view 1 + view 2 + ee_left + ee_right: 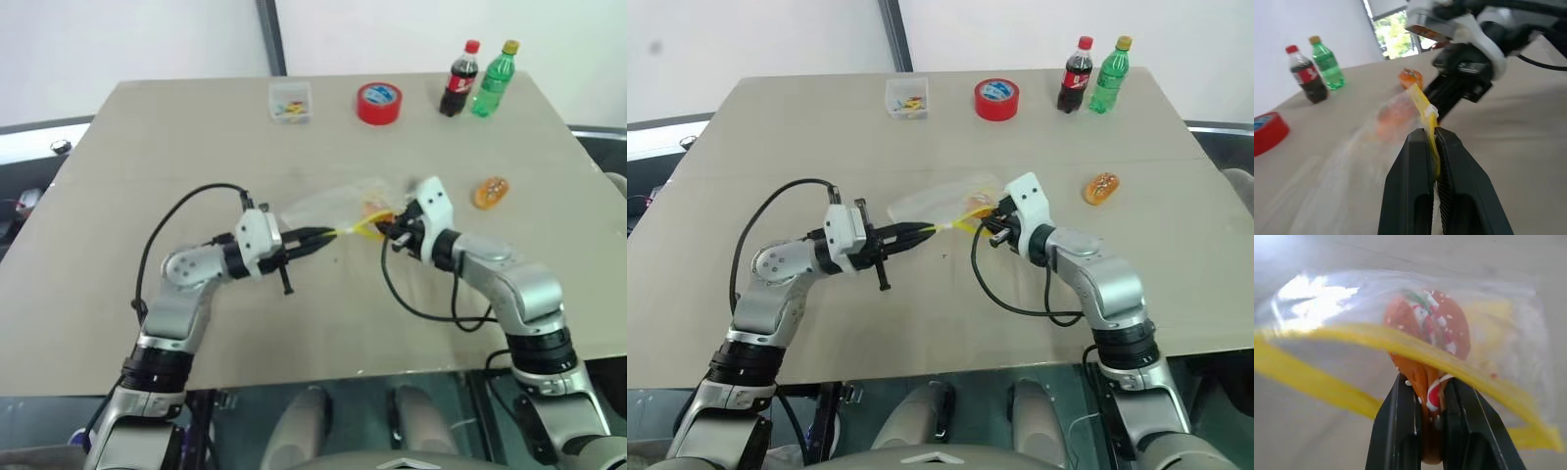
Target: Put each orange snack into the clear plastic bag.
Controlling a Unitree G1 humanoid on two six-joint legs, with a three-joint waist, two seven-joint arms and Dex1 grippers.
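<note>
Orange snack (1426, 340) (no legible label)

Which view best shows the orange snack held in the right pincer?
The right wrist view: the held orange snack sits between the right pincer fingers, passing the clear plastic bag's yellow seal. In the left wrist view it is an orange blur; the eye views show a small orange patch.
</note>
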